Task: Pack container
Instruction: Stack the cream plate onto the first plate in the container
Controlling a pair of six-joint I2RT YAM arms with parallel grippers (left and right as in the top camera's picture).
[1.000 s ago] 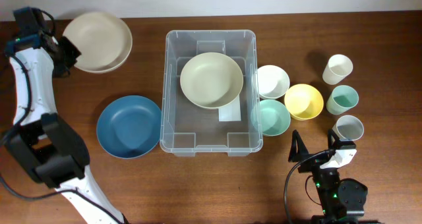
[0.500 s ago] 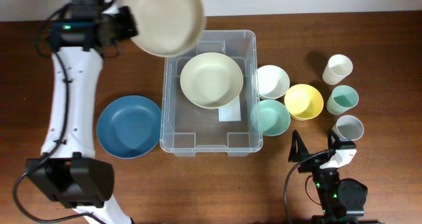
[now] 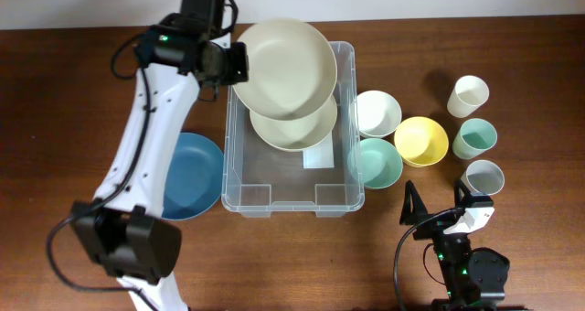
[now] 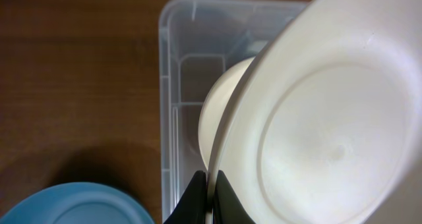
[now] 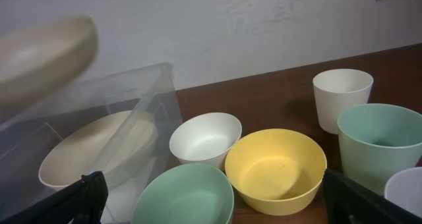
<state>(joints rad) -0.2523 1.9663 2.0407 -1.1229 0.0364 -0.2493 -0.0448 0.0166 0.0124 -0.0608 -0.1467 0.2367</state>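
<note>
The clear container (image 3: pixel 274 198) stands mid-table with a cream plate (image 3: pixel 294 134) lying inside on its white label. My left gripper (image 3: pixel 234 64) is shut on the rim of a second, larger cream plate (image 3: pixel 285 64) and holds it above the container's far end, over the plate inside. In the left wrist view the fingers (image 4: pixel 210 188) pinch the plate's edge (image 4: pixel 330 132), with the container (image 4: pixel 173 72) below. My right gripper (image 3: pixel 437 207) is open and empty near the front edge, right of the container; in its wrist view the jaws (image 5: pixel 217 197) face the bowls.
A blue plate (image 3: pixel 187 178) lies left of the container, partly under my left arm. White (image 3: pixel 377 112), green (image 3: pixel 377 162) and yellow (image 3: pixel 420 141) bowls sit right of the container. Three cups (image 3: pixel 475 139) stand further right.
My left arm has swung from the far left to the right, carrying the large cream plate from the table's back left to above the container. The right arm has not moved.
</note>
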